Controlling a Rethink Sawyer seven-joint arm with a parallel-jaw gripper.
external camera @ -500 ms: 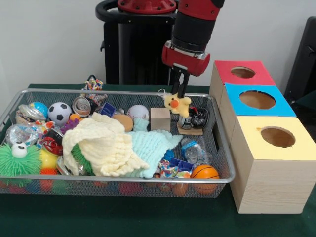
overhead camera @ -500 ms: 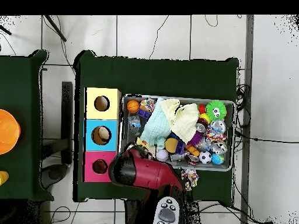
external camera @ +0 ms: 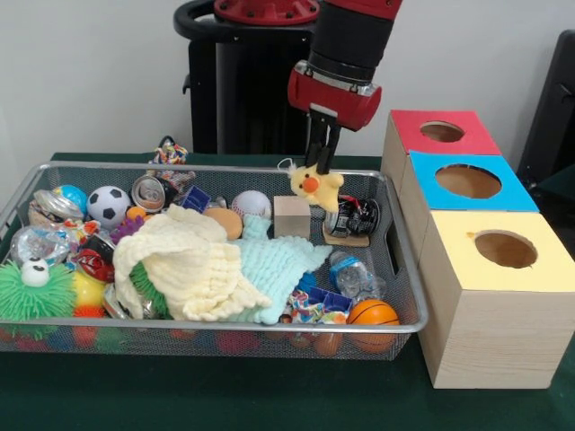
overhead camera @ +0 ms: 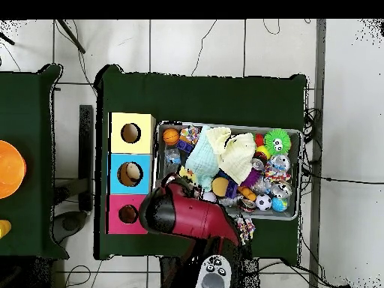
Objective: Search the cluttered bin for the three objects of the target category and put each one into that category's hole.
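Note:
My gripper [external camera: 321, 164] is shut on a yellow plush chick [external camera: 314, 187] and holds it by the top, just above the far right part of the bin [external camera: 225, 329]. The bin is a silver wire-mesh basket full of toys and cloths. The hole [external camera: 442, 131] is a round cut-out in the red top of the farthest wooden box, to the right of the gripper. In the overhead view my red arm [overhead camera: 187, 214] covers the gripper; the bin [overhead camera: 225, 126] and the red-topped box's hole [overhead camera: 128, 214] show.
A blue-topped box [external camera: 467, 181] and a yellow-topped box [external camera: 505, 249] stand in a row with the red one. The bin holds a cream cloth [external camera: 189, 260], a mint cloth [external camera: 274, 265], a soccer ball [external camera: 109, 205], a wooden block [external camera: 291, 215] and a small basketball [external camera: 372, 313].

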